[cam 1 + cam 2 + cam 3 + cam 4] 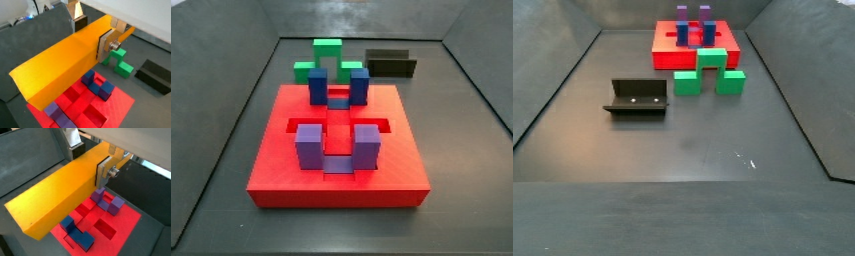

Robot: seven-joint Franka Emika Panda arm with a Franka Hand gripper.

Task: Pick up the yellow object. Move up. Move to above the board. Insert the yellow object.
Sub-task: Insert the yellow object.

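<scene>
Tabletop (700,140) is dark grey, walled by grey panels. End effector (93,31) clamps the yellow object (60,62) in both wrist views, above the red board (90,107). Green piece (120,62) and fixture (155,75) lie beyond it.
</scene>
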